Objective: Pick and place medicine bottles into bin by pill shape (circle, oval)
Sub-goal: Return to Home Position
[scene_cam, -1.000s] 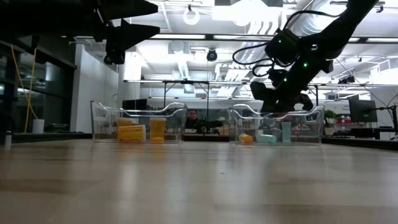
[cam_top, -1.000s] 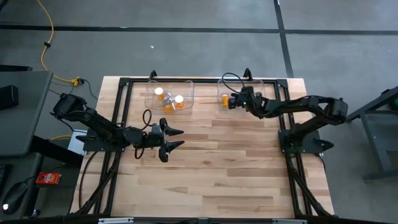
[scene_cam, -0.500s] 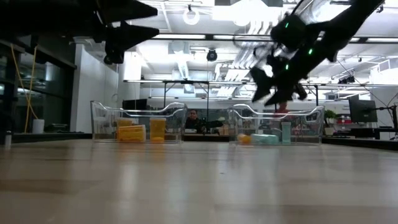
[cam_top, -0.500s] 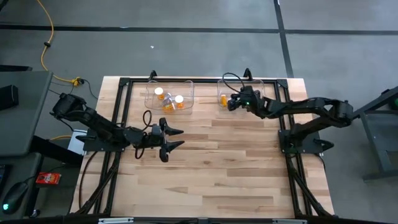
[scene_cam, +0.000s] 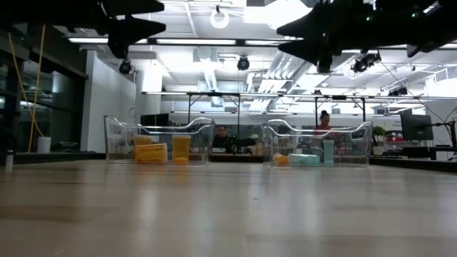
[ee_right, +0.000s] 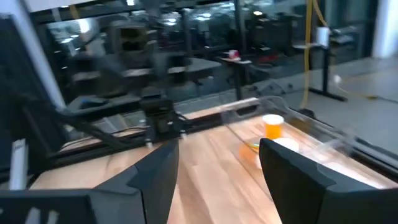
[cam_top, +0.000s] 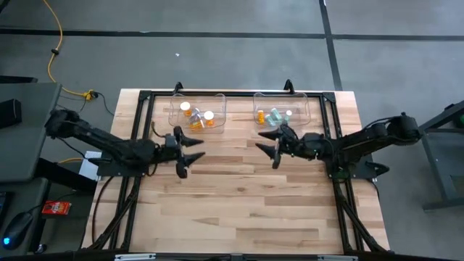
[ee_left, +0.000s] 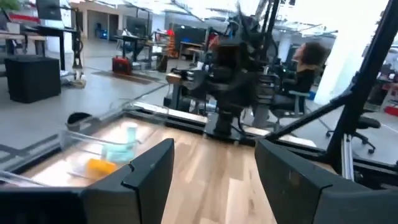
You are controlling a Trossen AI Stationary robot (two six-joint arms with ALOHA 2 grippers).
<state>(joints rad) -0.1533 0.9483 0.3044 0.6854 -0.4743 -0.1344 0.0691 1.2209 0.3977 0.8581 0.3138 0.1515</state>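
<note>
Two empty grippers hang over the middle band of the tabletop. The left gripper is left of centre in the high view and the right gripper right of centre, with tips facing and well apart. Fingers are about half open on both, and the wrist views show nothing between them. My read is that sorting looks done and the arms sit short of the bins so nothing gets knocked.

The lower part of the tabletop is bare wood. Farther back, along its top edge, are two clear bins. The left bin holds a cluster of orange medicine bottles with white caps. The right bin holds one orange bottle beside the teal bottles.

Pill shape can't be read in any view, and labels are too small. Exact bottle count per bin is unclear because they overlap. In the low view both grippers are dark shapes cut off at the top of the frame. Beyond the bins a person shows in the room, only partly visible.
</note>
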